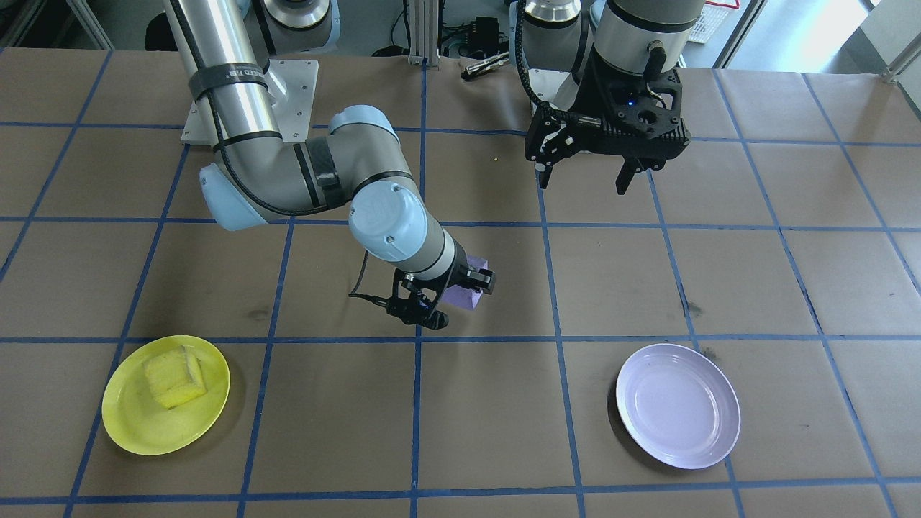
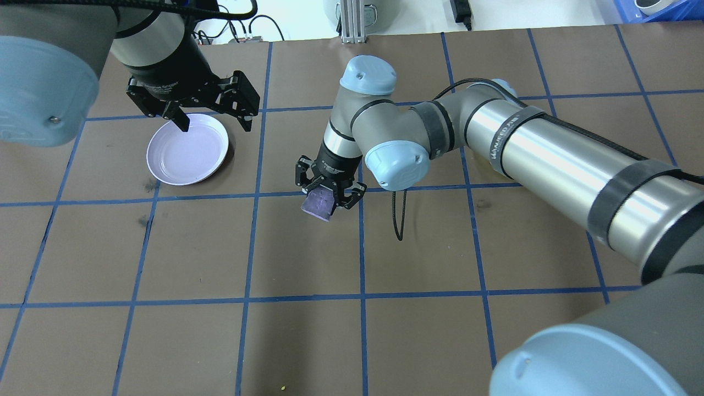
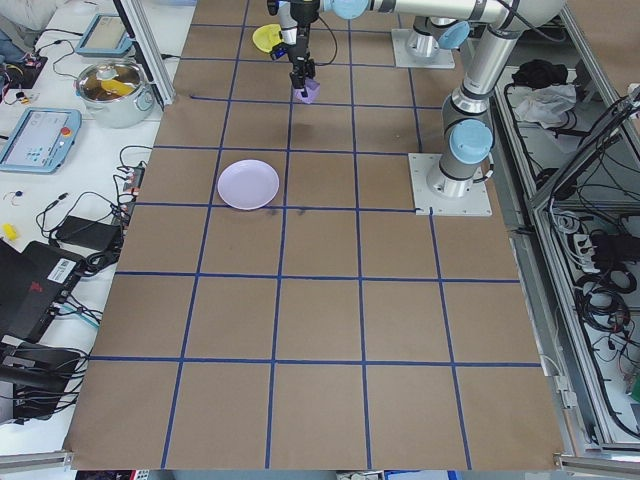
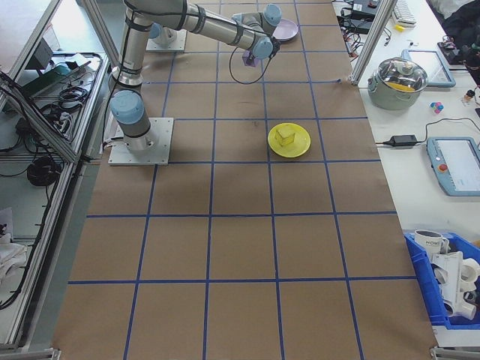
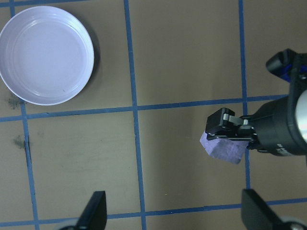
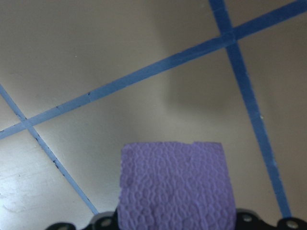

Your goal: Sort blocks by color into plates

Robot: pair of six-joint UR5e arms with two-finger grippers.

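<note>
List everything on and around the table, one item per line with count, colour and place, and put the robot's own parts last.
purple block: one, purple, held above the table near its middle.
yellow block: one, yellow, lying in the yellow plate.
yellow plate: one, bright yellow, on the robot's right side of the table.
lavender plate: one, pale lavender, empty, on the robot's left side.
table: one, brown with a blue tape grid.
pot: one, metal with a lid, on the side bench.
left claw: one, black, open, hovering empty near the lavender plate.
right claw: one, black, shut on the purple block.
</note>
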